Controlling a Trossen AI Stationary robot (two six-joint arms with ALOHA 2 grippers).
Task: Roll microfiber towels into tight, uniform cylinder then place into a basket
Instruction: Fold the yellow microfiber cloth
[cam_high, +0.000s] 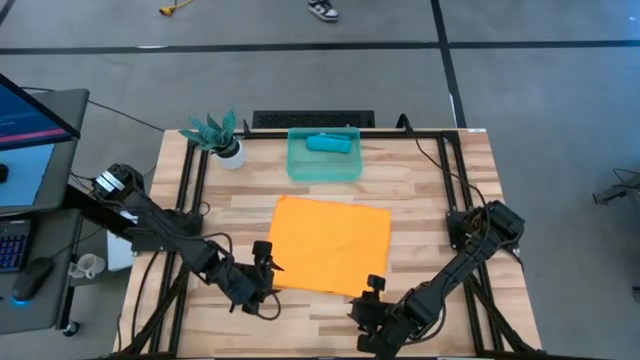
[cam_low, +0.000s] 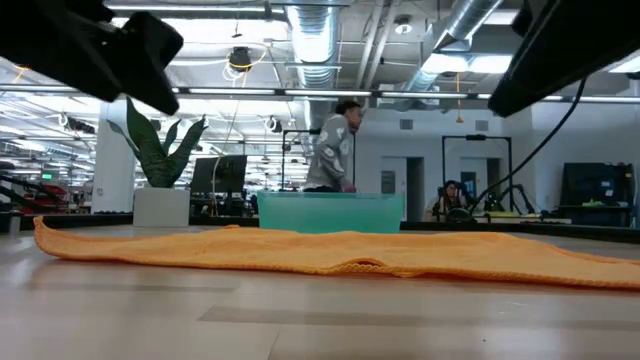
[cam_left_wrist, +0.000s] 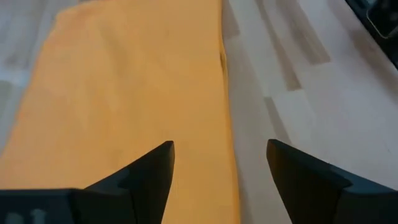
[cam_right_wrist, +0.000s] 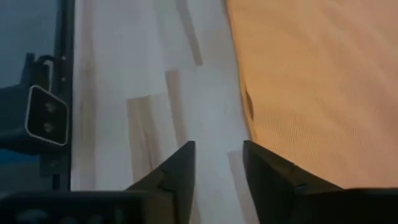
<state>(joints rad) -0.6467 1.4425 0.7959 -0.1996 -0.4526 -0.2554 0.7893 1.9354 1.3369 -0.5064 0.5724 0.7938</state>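
The orange towel (cam_high: 333, 245) lies spread flat on the wooden table, and shows in the low view (cam_low: 340, 252) as a low sheet. A teal-blue towel (cam_high: 328, 143), rolled up, lies inside the teal-green basket (cam_high: 296, 168) at the table's far side. My left gripper (cam_left_wrist: 221, 165) is open at the orange towel's near left corner (cam_high: 268, 264), with one finger over the cloth and one over bare wood. My right gripper (cam_right_wrist: 219, 163) is open with a narrow gap. It stands over bare wood just beside the towel's near right corner (cam_high: 374, 289).
A small plant in a white pot (cam_high: 222, 140) stands at the far left, beside the basket. Bare wood (cam_high: 440, 210) runs along both sides of the orange towel and in front of it. People show in the room beyond the table (cam_low: 335, 150).
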